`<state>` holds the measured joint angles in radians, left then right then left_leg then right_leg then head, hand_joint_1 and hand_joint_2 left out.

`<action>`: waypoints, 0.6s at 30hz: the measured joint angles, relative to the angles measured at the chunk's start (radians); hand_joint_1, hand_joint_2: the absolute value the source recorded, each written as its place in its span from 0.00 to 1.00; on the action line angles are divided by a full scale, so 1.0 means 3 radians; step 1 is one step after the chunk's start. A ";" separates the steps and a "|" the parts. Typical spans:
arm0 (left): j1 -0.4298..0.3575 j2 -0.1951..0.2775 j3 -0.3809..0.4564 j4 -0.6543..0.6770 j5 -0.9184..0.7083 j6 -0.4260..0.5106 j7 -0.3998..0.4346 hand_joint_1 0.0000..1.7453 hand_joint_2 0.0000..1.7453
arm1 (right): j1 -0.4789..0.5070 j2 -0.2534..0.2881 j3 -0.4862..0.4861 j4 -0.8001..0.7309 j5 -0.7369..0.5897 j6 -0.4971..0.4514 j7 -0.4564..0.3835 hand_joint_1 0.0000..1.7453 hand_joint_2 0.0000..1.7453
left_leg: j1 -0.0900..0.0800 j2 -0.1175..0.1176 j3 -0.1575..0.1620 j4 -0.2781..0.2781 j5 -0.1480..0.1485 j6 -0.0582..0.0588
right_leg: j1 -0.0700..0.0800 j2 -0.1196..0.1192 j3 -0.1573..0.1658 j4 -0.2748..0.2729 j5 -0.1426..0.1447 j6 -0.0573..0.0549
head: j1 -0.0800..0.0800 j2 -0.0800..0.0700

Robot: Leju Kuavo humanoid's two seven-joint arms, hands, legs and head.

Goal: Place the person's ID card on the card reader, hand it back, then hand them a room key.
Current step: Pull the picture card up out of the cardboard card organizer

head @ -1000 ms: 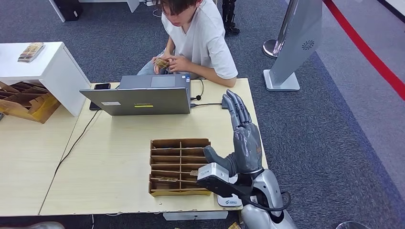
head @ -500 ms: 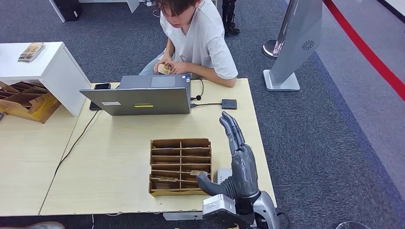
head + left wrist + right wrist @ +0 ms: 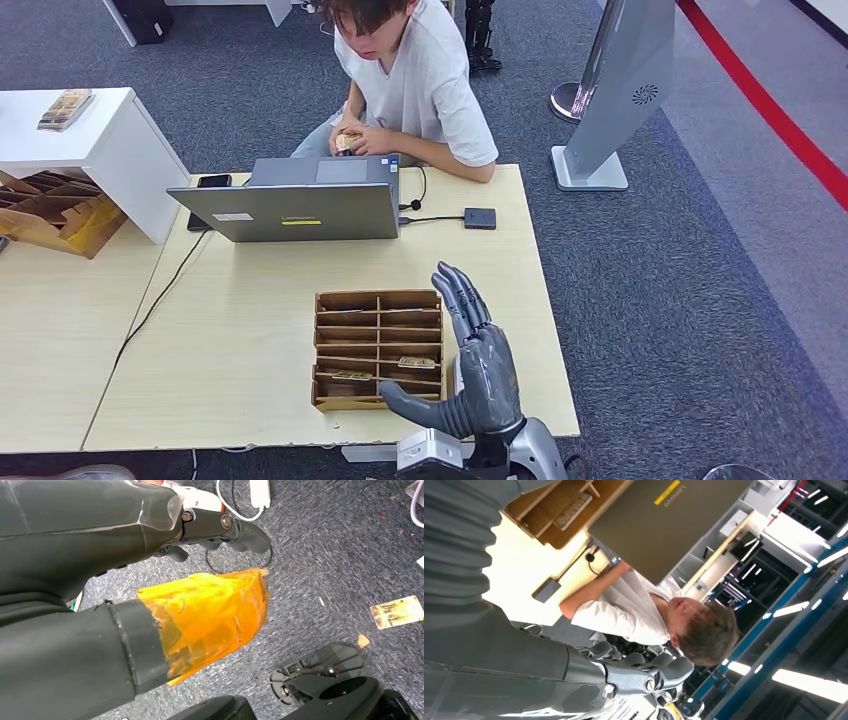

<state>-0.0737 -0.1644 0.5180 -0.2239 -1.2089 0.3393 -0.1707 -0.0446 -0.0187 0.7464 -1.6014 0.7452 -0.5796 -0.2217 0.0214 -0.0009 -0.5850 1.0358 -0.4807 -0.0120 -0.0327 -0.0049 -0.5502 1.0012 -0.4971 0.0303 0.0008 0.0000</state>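
Wooden card tray (image 3: 378, 349) untouched; right hand (image 3: 478, 370) released, empty; person (image 3: 410, 75) at 12 o'clock holds card (image 3: 345, 140); room key handover apparently outstanding.

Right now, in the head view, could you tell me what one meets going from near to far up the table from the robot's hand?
Right hand → wooden organizer → laptop → person.

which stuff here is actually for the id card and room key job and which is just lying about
For the job:
right hand, open, holding nothing
wooden card tray with cards in its slots
cards in the person's hands

Lying about:
laptop
phone
small black box on a cable
card on the carpet
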 joint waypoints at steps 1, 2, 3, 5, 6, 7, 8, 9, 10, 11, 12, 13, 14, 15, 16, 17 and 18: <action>0.0000 0.0000 0.0000 0.0000 0.0000 0.0000 0.0000 0.00 0.00 | 0.0000 -0.0003 0.0010 0.0023 0.0014 -0.0003 0.0006 0.00 1.00 | 0.0000 0.0000 0.0000 0.0000 0.0000 0.0000 | 0.0000 0.0000 0.0000 0.0000 0.0000 0.0000 | 0.0000 0.0000; 0.0000 0.0000 0.0000 0.0000 -0.0001 0.0000 0.0001 0.00 0.00 | 0.0000 -0.0007 0.0018 0.0043 0.0035 -0.0005 0.0020 0.00 1.00 | 0.0000 0.0000 0.0000 0.0000 0.0000 0.0000 | 0.0000 0.0000 0.0000 0.0000 0.0000 0.0000 | 0.0000 0.0000; 0.0000 0.0000 0.0000 0.0000 -0.0003 -0.0001 0.0001 0.00 0.00 | 0.0000 -0.0010 0.0026 0.0063 0.0067 -0.0006 0.0040 0.00 1.00 | 0.0000 0.0000 0.0000 0.0000 0.0000 0.0000 | 0.0000 0.0000 0.0000 0.0000 0.0000 0.0000 | 0.0000 0.0000; 0.0000 0.0000 0.0000 0.0000 -0.0007 -0.0002 0.0002 0.00 0.00 | -0.0001 -0.0019 0.0047 0.0115 0.0155 -0.0006 0.0095 0.00 1.00 | 0.0000 0.0000 0.0000 0.0000 0.0000 0.0000 | 0.0000 0.0000 0.0000 0.0000 0.0000 0.0000 | 0.0000 0.0000; 0.0000 0.0000 0.0000 0.0000 -0.0009 -0.0003 0.0003 0.00 0.00 | -0.0001 -0.0024 0.0060 0.0147 0.0203 -0.0006 0.0124 0.00 1.00 | 0.0000 0.0000 0.0000 0.0000 0.0000 0.0000 | 0.0000 0.0000 0.0000 0.0000 0.0000 0.0000 | 0.0000 0.0000; -0.0001 0.0000 0.0000 0.0000 -0.0010 -0.0004 0.0005 0.00 0.00 | -0.0001 -0.0030 0.0073 0.0180 0.0251 -0.0006 0.0151 0.00 1.00 | 0.0000 0.0000 0.0000 0.0000 0.0000 0.0000 | 0.0000 0.0000 0.0000 0.0000 0.0000 0.0000 | 0.0000 0.0000; -0.0001 0.0000 0.0000 0.0000 -0.0011 -0.0006 0.0008 0.00 0.00 | -0.0001 -0.0035 0.0084 0.0214 0.0296 -0.0007 0.0178 0.00 1.00 | 0.0000 0.0000 0.0000 0.0000 0.0000 0.0000 | 0.0000 0.0000 0.0000 0.0000 0.0000 0.0000 | 0.0000 0.0000; -0.0001 0.0000 0.0000 0.0000 -0.0014 -0.0009 0.0011 0.00 0.00 | -0.0001 -0.0040 0.0094 0.0247 0.0335 -0.0008 0.0202 0.00 1.00 | 0.0000 0.0000 0.0000 0.0000 0.0000 0.0000 | 0.0000 0.0000 0.0000 0.0000 0.0000 0.0000 | 0.0000 0.0000; -0.0001 0.0000 0.0000 0.0000 -0.0016 -0.0011 0.0017 0.00 0.00 | -0.0001 -0.0045 0.0104 0.0280 0.0368 -0.0009 0.0222 0.00 1.00 | 0.0000 0.0000 0.0000 0.0000 0.0000 0.0000 | 0.0000 0.0000 0.0000 0.0000 0.0000 0.0000 | 0.0000 0.0000; -0.0001 0.0000 0.0000 0.0000 -0.0018 -0.0014 0.0022 0.00 0.00 | -0.0001 -0.0052 0.0114 0.0313 0.0393 -0.0010 0.0239 0.00 1.00 | 0.0000 0.0000 0.0000 0.0000 0.0000 0.0000 | 0.0000 0.0000 0.0000 0.0000 0.0000 0.0000 | 0.0000 0.0000; -0.0001 0.0000 0.0000 0.0000 -0.0020 -0.0015 0.0025 0.00 0.00 | -0.0001 -0.0057 0.0123 0.0343 0.0417 -0.0010 0.0257 0.00 1.00 | 0.0000 0.0000 0.0000 0.0000 0.0000 0.0000 | 0.0000 0.0000 0.0000 0.0000 0.0000 0.0000 | 0.0000 0.0000; -0.0001 0.0000 0.0000 0.0000 -0.0021 -0.0016 0.0028 0.00 0.00 | -0.0001 -0.0062 0.0131 0.0370 0.0441 -0.0010 0.0275 0.00 1.00 | 0.0000 0.0000 0.0000 0.0000 0.0000 0.0000 | 0.0000 0.0000 0.0000 0.0000 0.0000 0.0000 | 0.0000 0.0000; -0.0001 0.0000 0.0000 0.0000 -0.0023 -0.0017 0.0029 0.00 0.00 | -0.0002 -0.0067 0.0138 0.0393 0.0469 -0.0011 0.0294 0.00 1.00 | 0.0000 0.0000 0.0000 0.0000 0.0000 0.0000 | 0.0000 0.0000 0.0000 0.0000 0.0000 0.0000 | 0.0000 0.0000; -0.0001 0.0000 0.0000 0.0000 -0.0026 -0.0018 0.0030 0.00 0.00 | -0.0002 -0.0071 0.0143 0.0415 0.0502 -0.0011 0.0316 0.00 1.00 | 0.0000 0.0000 0.0000 0.0000 0.0000 0.0000 | 0.0000 0.0000 0.0000 0.0000 0.0000 0.0000 | 0.0000 0.0000; -0.0001 0.0000 0.0000 0.0000 -0.0028 -0.0020 0.0031 0.00 0.00 | -0.0002 -0.0076 0.0148 0.0435 0.0542 -0.0012 0.0340 0.00 1.00 | 0.0000 0.0000 0.0000 0.0000 0.0000 0.0000 | 0.0000 0.0000 0.0000 0.0000 0.0000 0.0000 | 0.0000 0.0000; -0.0001 0.0000 0.0000 0.0000 -0.0031 -0.0022 0.0032 0.00 0.00 | -0.0002 -0.0080 0.0152 0.0453 0.0582 -0.0012 0.0363 0.00 1.00 | 0.0000 0.0000 0.0000 0.0000 0.0000 0.0000 | 0.0000 0.0000 0.0000 0.0000 0.0000 0.0000 | 0.0000 0.0000; -0.0001 0.0000 0.0000 0.0000 -0.0033 -0.0023 0.0032 0.00 0.00 | -0.0002 -0.0084 0.0154 0.0469 0.0619 -0.0013 0.0384 0.00 1.00 | 0.0000 0.0000 0.0000 0.0000 0.0000 0.0000 | 0.0000 0.0000 0.0000 0.0000 0.0000 0.0000 | 0.0000 0.0000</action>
<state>-0.0740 -0.1644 0.5180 -0.2239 -1.2187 0.3325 -0.1610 -0.0451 -0.0440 0.7924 -1.4607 0.9309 -0.5836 -0.1065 0.0214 -0.0009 -0.5850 1.0358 -0.4807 -0.0120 -0.0327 -0.0049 -0.5502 1.0012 -0.4971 0.0303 0.0008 0.0000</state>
